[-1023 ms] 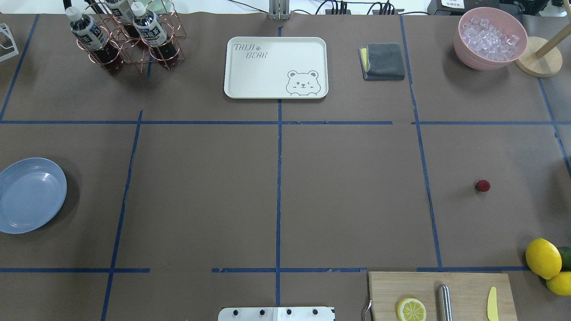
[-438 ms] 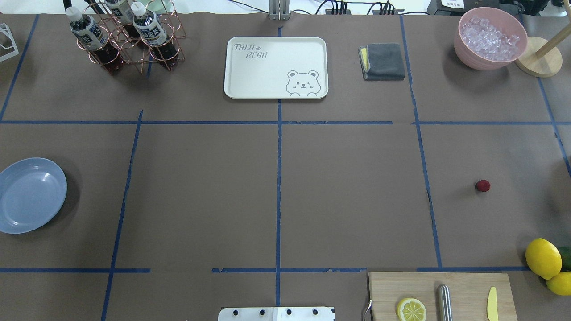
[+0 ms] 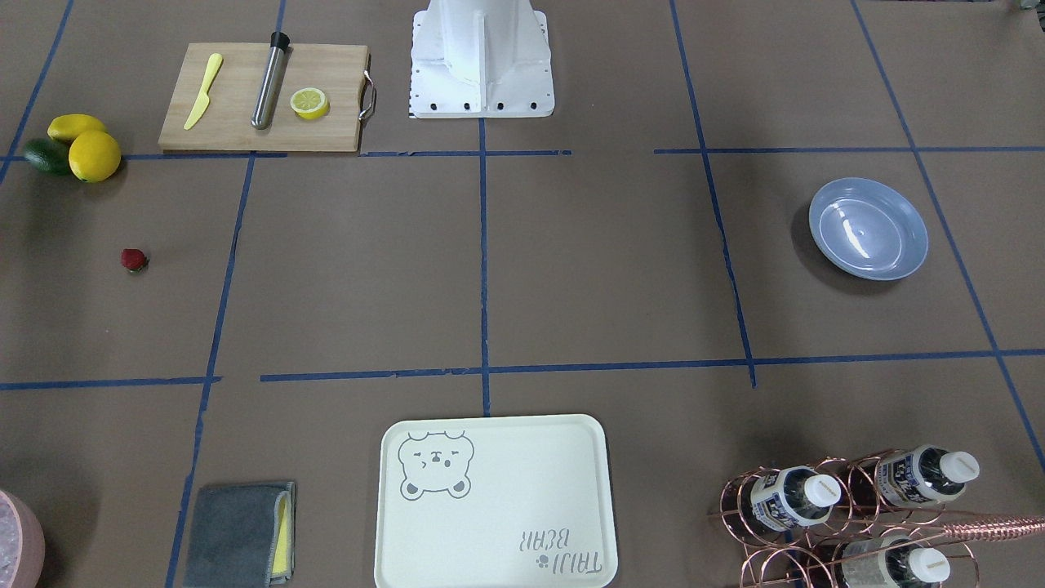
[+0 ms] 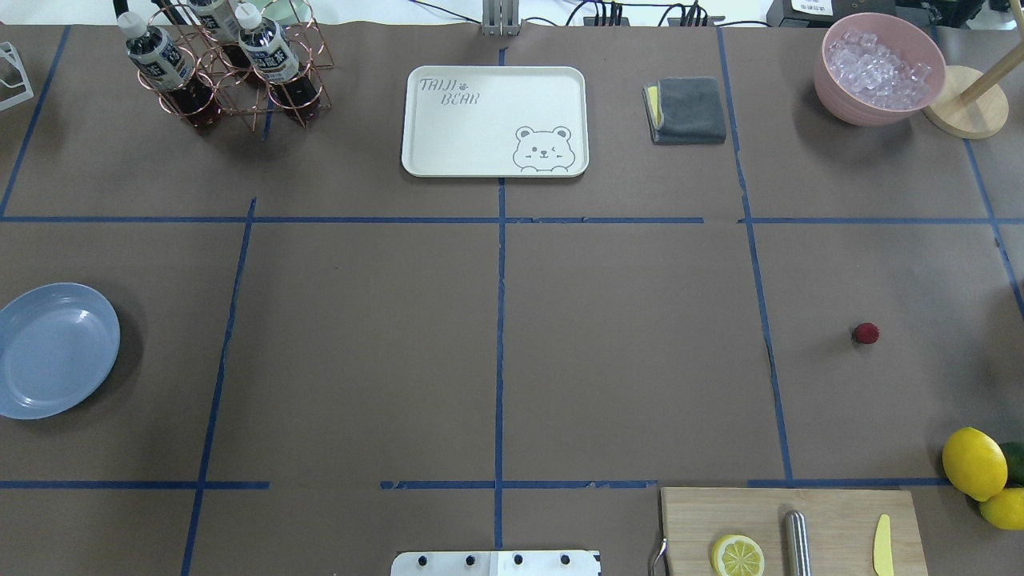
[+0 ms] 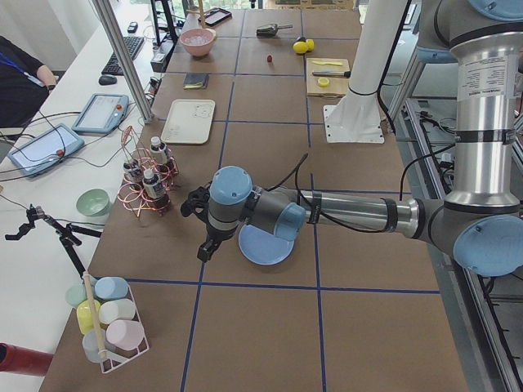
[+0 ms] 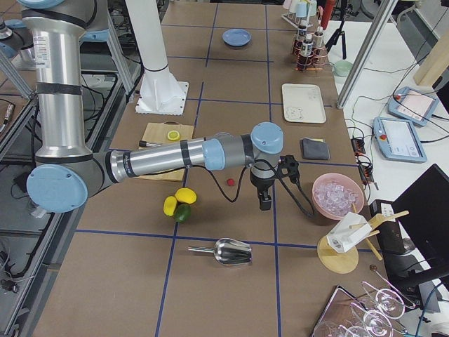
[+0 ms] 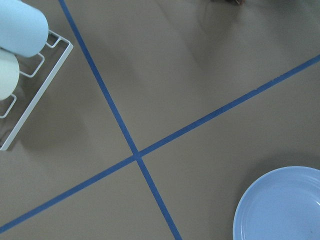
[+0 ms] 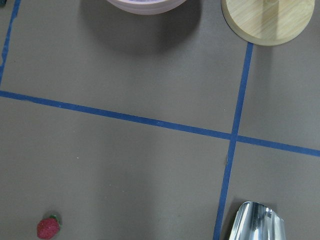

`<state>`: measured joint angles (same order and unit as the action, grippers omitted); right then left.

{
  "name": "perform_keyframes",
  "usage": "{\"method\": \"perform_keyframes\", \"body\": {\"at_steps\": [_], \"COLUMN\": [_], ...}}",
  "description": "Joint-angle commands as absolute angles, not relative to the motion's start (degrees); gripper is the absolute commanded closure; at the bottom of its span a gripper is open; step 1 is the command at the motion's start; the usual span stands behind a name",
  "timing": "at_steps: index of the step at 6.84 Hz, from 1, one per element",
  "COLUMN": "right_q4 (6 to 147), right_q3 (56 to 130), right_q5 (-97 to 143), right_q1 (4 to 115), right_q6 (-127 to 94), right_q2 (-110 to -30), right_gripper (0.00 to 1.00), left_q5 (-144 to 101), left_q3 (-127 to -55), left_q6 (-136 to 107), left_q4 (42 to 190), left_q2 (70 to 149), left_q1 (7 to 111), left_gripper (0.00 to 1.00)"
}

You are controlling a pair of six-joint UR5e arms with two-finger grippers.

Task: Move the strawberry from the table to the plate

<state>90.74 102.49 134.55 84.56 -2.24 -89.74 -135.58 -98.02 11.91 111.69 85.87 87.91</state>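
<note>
The strawberry (image 4: 865, 333) lies alone on the brown table (image 4: 624, 336), in the right-hand grid square; it also shows as the strawberry (image 3: 133, 260) and, low left in the right wrist view, the strawberry (image 8: 48, 227). The light-blue plate (image 4: 56, 350) sits empty at the table's far left edge. The left gripper (image 5: 207, 242) hovers beside the plate (image 5: 263, 245). The right gripper (image 6: 265, 201) hangs a little to the side of the strawberry (image 6: 229, 182). Both grippers show only in the side views, so I cannot tell whether they are open or shut.
A cutting board (image 4: 832, 512) with a lemon half, a metal rod and a yellow knife lies near the robot base. Lemons (image 4: 974, 462) sit at the right edge. A bear tray (image 4: 494, 120), grey cloth (image 4: 686, 110), ice bowl (image 4: 878, 68) and bottle rack (image 4: 232, 68) line the far side.
</note>
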Motion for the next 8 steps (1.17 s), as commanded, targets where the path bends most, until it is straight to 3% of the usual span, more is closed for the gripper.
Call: {"method": "perform_keyframes", "body": {"at_steps": [1, 4, 8], "right_q4": [89.65, 89.65, 88.42], "right_q3": [102.48, 101.87, 101.87], "right_q5": [134.56, 134.3, 134.56], "right_q1": [84.73, 84.73, 84.73], "right_q6": [-2.64, -2.64, -2.72], "right_q2": [-90.35, -90.96, -92.11], "right_gripper": [0.0, 0.0, 0.0], "left_q5": [-135.7, -135.88, -134.91], "left_q3": [-98.08, -96.07, -90.28], "left_q6": [11.78, 9.78, -9.8], "left_q4": [119.86, 128.75, 138.32], "left_q2": [86.13, 86.05, 85.17], "left_q1": [87.8, 87.45, 76.4], "left_gripper": [0.0, 0.0, 0.0]}}
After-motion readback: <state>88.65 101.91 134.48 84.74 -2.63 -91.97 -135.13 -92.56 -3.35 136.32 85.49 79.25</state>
